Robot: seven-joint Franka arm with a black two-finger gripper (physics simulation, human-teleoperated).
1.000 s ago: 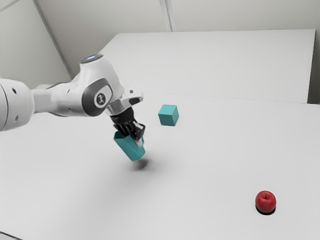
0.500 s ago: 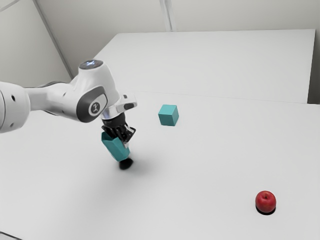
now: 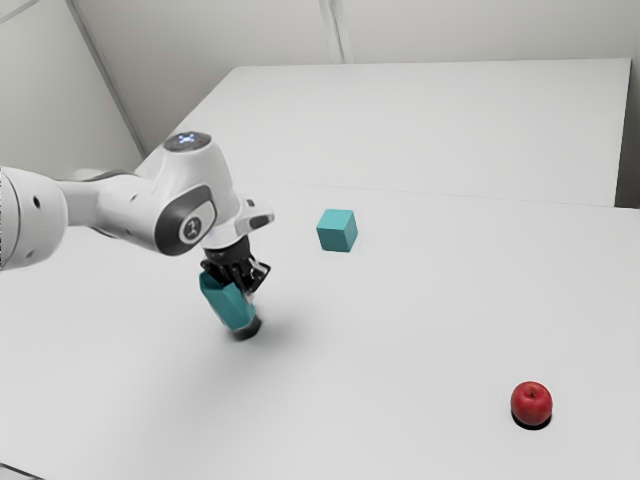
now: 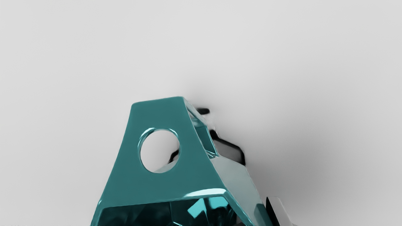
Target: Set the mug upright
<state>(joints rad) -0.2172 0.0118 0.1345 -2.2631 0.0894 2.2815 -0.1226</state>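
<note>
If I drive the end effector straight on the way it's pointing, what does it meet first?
Most likely the table, with the tilted mug in the end effector's grip touching down first. How much gap lies beneath the mug is unclear.

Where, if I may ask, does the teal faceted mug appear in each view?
Exterior view: the teal faceted mug is left of centre, tilted, at the white arm's end.
Wrist view: the mug is close to the camera, its round hole visible.
Shared landmark: the pale tabletop beyond it.
</note>
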